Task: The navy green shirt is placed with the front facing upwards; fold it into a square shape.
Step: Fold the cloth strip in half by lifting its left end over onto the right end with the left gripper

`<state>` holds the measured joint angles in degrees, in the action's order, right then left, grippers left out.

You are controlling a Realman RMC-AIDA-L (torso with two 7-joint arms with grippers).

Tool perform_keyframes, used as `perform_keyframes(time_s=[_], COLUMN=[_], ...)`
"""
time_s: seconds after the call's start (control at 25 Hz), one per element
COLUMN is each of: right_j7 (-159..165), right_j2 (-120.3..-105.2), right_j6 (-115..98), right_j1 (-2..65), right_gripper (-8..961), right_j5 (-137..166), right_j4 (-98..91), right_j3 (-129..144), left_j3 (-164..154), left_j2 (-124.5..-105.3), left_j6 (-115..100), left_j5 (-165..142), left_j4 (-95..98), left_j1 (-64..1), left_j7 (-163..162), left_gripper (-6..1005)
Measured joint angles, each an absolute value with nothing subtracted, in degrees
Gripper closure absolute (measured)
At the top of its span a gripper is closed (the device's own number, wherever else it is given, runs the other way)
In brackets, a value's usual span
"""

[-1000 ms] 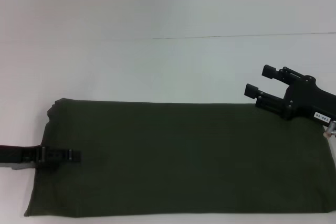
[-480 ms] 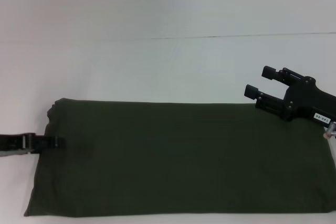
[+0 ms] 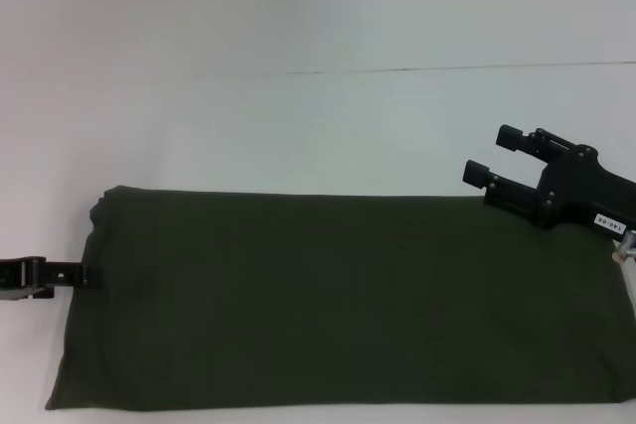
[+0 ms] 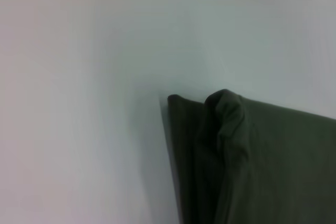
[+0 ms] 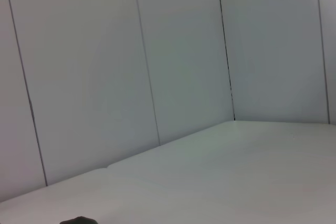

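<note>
We see the navy green shirt (image 3: 338, 300) lying flat on the white table (image 3: 298, 136), filling most of the lower half of the head view as a long dark olive band that runs from near the left edge to the right edge of the frame. Its upper edge is straight, its upper left corner rounded and slightly bunched, and its lower left corner ends in a point near the bottom of the frame. Only plain green cloth shows; we make out no letters or collar.

In the left wrist view the shirt (image 4: 252, 166) fills the lower right of the picture, with layered folded edges and a small raised hump of cloth at its corner, and bare table around it.

The left gripper (image 3: 89, 275) sits at the far left of the head view, at mid-height of the shirt's left edge, with its tip right at that edge. We cannot tell whether its fingers are apart or together.

The right gripper (image 3: 487, 154) hangs at the right of the frame, above the shirt's upper right corner. Its two black fingers (image 3: 509, 134) stand apart and hold nothing.

The right wrist view shows white wall panels (image 5: 157, 66) meeting the table, and a dark sliver at the bottom edge.
</note>
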<state>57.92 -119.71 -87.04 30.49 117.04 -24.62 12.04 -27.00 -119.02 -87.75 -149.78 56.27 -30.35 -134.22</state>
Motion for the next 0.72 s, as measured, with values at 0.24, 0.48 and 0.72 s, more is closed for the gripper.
perform_keyframes(time_s=[0.24, 0.48, 0.72], right_j7=[57.92, 57.92, 57.92], right_j2=[-119.71, -119.71, -119.71], right_j6=[-86.97, -86.94, -86.93], right_j1=[30.66, 30.76, 30.76], right_gripper=[158, 158, 159], right_j5=[117.00, 116.98, 116.97], right_j4=[-24.62, -24.61, -24.61], right_j3=[12.04, 12.04, 12.04], left_j3=[-27.16, -27.24, -28.10], left_j2=[-119.29, -119.36, -119.36], left_j6=[-87.20, -86.29, -85.39], left_j5=[-149.93, -149.97, -150.03], left_j4=[55.72, 54.13, 53.99], left_j1=[-30.22, -30.18, -30.00], left_j7=[-133.90, -133.60, -133.59], left_gripper=[139, 139, 139])
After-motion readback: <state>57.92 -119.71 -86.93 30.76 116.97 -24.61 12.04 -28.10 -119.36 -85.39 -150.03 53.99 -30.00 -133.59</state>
